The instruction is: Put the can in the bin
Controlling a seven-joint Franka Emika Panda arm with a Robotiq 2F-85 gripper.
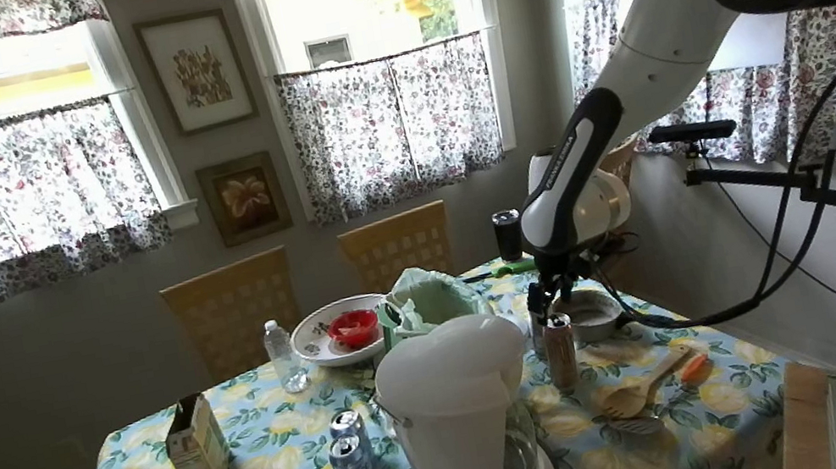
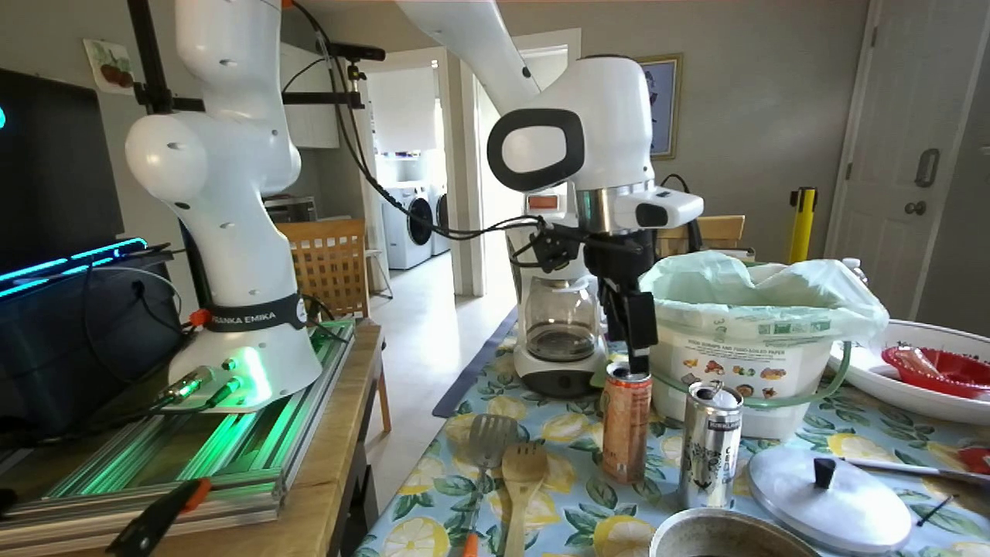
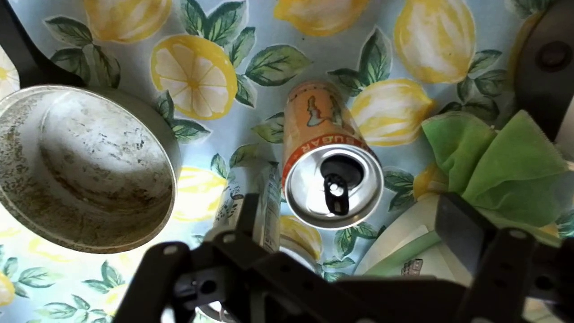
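Note:
The silvery can [image 2: 711,445] stands upright on the table beside an orange can [image 2: 626,425]. The silvery can also shows in the wrist view [image 3: 264,202], partly behind a finger, and in an exterior view [image 1: 537,338], mostly hidden. The orange can stands upright in the wrist view [image 3: 309,121]. The white bin [image 2: 727,356] with a pale green liner stands behind both cans; its side shows in the wrist view [image 3: 403,246]. My gripper [image 3: 354,220] points down, open and empty, its fingertips close above the orange can's top. It shows in both exterior views [image 1: 540,303] [image 2: 638,360].
A grey pot [image 3: 89,175] and its lid [image 2: 831,495] are near the cans. A wooden fork [image 2: 523,480] and a spatula [image 2: 491,441] lie beside them. A white coffee maker [image 1: 449,409] and a large white bowl [image 1: 312,343] stand near the bin.

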